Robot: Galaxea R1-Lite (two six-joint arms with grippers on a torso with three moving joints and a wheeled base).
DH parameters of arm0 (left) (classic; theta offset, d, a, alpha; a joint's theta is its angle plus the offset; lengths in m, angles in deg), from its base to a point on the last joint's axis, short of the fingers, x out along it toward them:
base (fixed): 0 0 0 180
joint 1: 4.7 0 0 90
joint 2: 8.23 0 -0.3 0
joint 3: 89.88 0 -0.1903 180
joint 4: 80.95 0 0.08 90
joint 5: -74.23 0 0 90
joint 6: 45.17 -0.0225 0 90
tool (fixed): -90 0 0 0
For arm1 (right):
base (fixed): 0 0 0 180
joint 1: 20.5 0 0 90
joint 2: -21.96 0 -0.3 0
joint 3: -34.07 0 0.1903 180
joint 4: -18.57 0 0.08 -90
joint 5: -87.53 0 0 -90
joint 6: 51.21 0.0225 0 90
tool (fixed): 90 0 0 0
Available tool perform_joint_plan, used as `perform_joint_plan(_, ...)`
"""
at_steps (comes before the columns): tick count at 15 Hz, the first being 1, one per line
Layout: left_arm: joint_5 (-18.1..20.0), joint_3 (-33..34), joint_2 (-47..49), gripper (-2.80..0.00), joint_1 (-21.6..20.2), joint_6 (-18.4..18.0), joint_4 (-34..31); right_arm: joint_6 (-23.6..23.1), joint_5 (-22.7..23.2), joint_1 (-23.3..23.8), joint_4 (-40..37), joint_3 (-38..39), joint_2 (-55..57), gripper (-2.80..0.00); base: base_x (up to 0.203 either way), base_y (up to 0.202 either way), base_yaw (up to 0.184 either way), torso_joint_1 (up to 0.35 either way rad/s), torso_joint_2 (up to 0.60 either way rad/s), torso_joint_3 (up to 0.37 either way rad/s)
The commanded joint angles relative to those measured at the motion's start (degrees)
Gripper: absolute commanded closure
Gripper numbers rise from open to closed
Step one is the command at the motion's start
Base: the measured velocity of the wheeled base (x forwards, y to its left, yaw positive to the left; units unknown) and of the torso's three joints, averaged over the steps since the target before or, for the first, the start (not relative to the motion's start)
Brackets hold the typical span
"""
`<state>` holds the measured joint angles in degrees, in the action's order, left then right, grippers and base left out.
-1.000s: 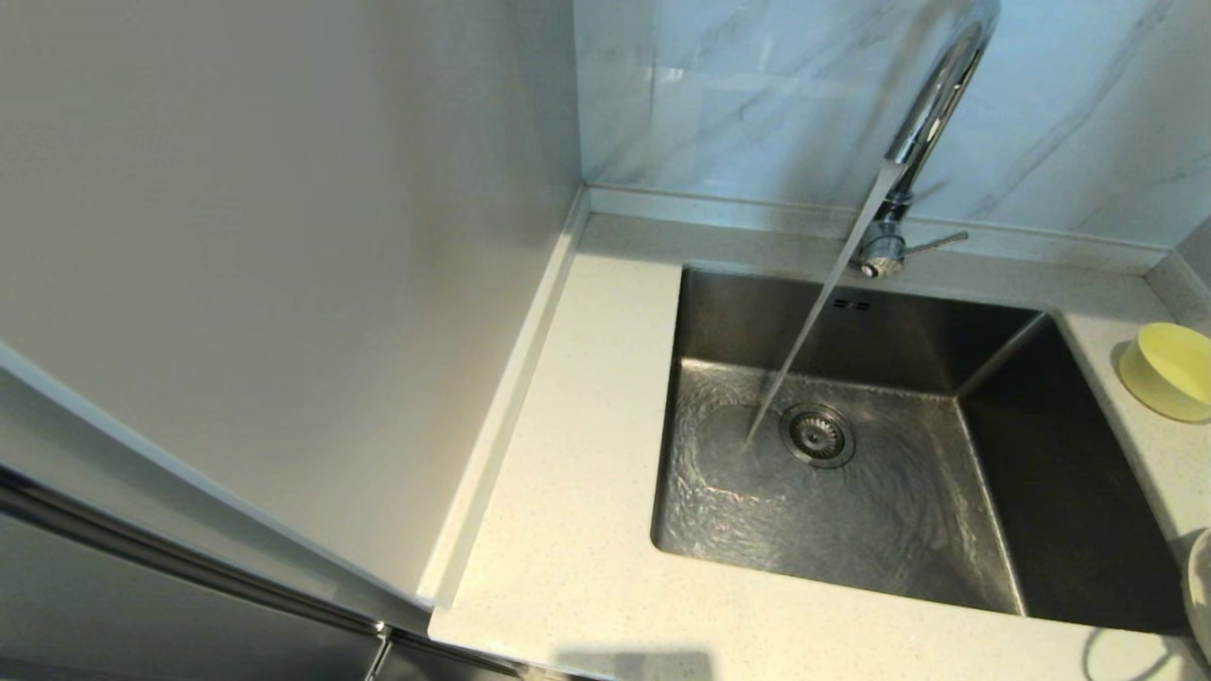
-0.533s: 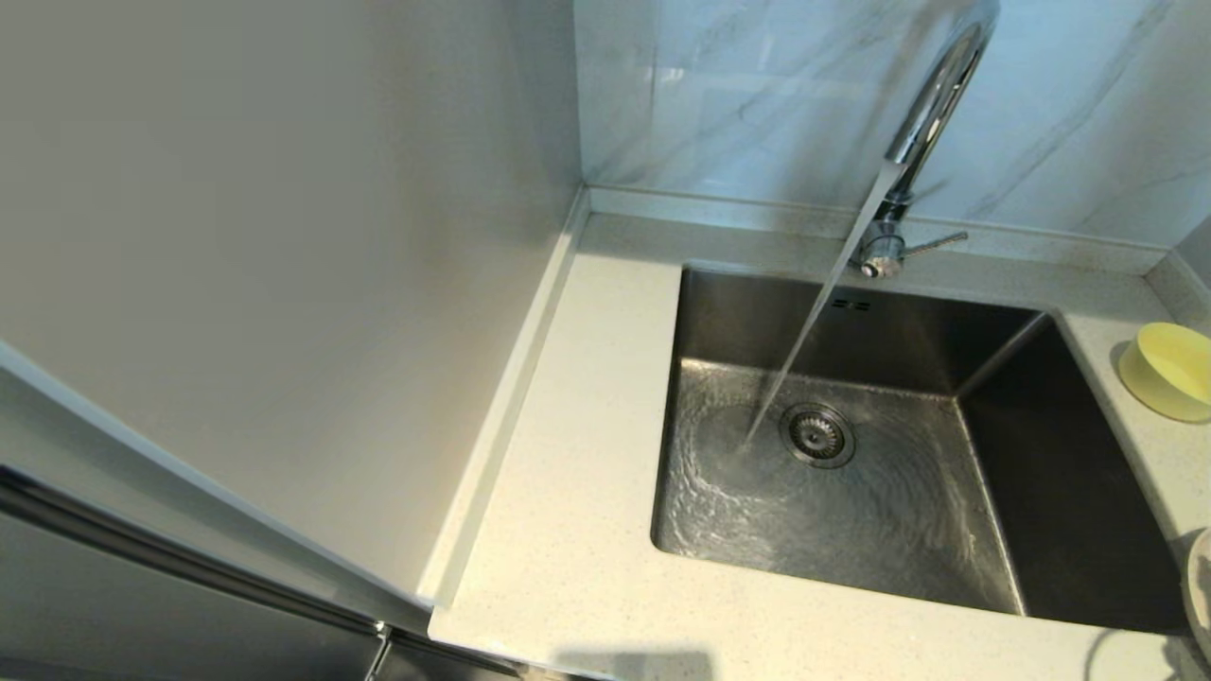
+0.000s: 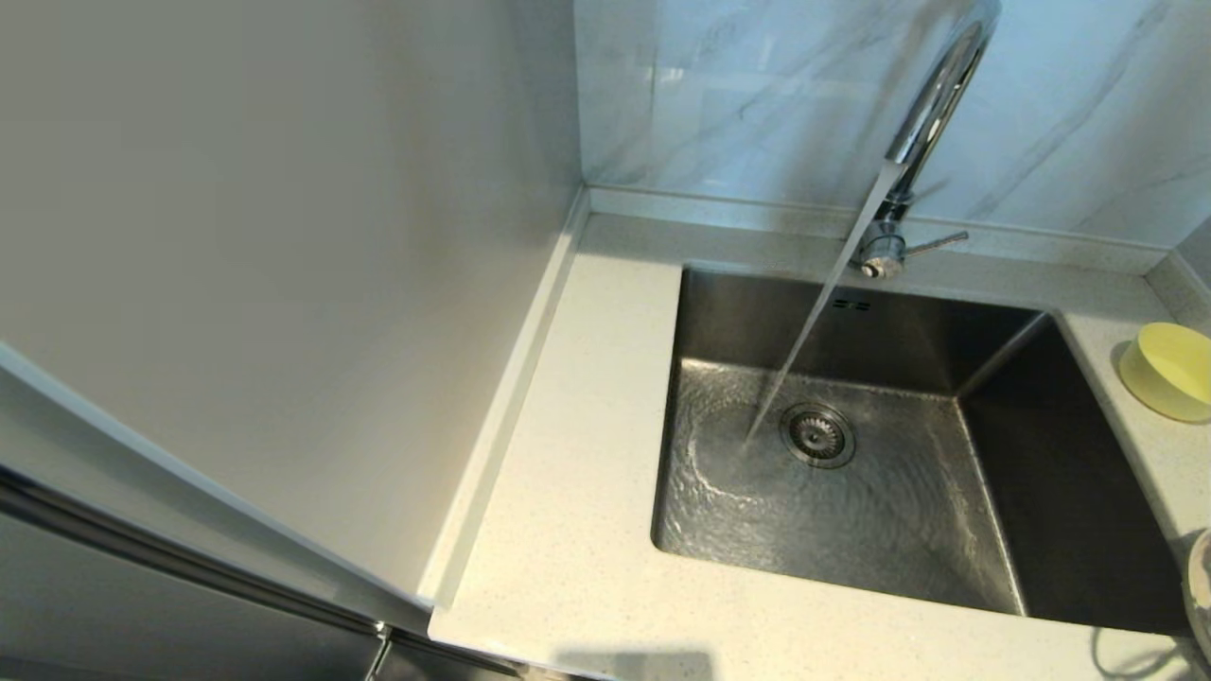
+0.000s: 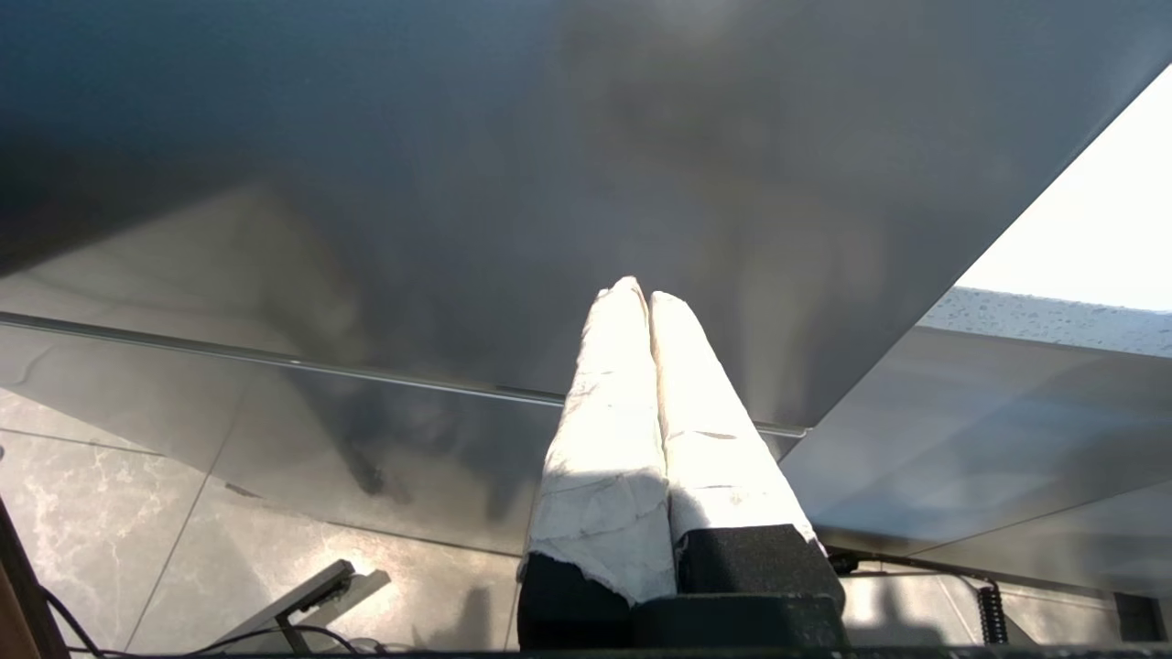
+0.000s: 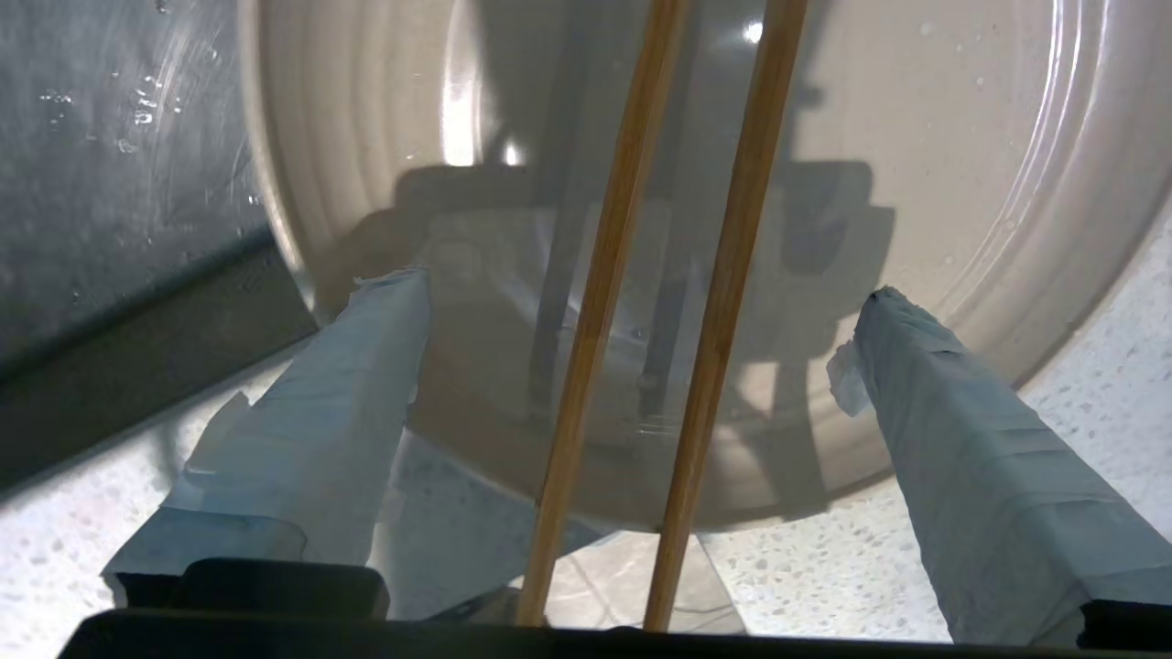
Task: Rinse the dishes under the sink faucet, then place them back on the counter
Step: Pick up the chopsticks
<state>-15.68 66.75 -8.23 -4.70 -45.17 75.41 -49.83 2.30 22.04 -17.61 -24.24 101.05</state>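
Water runs from the chrome faucet (image 3: 932,99) into the steel sink (image 3: 719,312), landing beside the drain strainer (image 3: 816,435). The pale yellow bowl (image 3: 1168,371) stands on the counter (image 3: 577,511) to the right of the basin. The white plate (image 5: 961,137) lies on the speckled counter by the sink's edge, and only a sliver of its rim (image 3: 1200,586) shows in the head view. Two wooden chopsticks (image 5: 604,275) lie across the plate. My right gripper (image 5: 638,288) hovers open above them, one finger to each side, touching neither. My left gripper (image 4: 641,291) is shut and empty, parked low by a grey cabinet panel.
A tall pale wall panel (image 3: 284,236) bounds the counter on the left. Marble tiles (image 3: 738,85) and a raised back edge stand behind the faucet, whose side lever (image 3: 937,243) points right. The chopsticks' near ends overhang the counter's front edge.
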Motion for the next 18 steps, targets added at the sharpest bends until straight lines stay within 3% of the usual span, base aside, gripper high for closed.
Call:
perform_joint_plan(1, 0.0, 0.0, 0.0, 0.00, 0.0, 0.0, 0.0, 1.1, 0.0, 0.0, 0.0, -0.3, 0.7, -2.80, 0.000, 0.000, 0.000, 0.000, 0.00, 0.000)
perform_joint_plan(6, 0.0, 0.0, 0.0, 0.00, 0.0, 0.0, 0.0, 5.7, -2.8, -0.5, 4.3, -0.1, 1.2, -2.80, 0.000, 0.000, 0.000, 0.000, 0.00, 0.000)
perform_joint_plan(18, 0.0, 0.0, 0.0, 0.00, 0.0, 0.0, 0.0, 6.8, -3.0, -0.4, 7.1, -0.1, 6.2, -2.80, 0.000, 0.000, 0.000, 0.000, 0.00, 0.000)
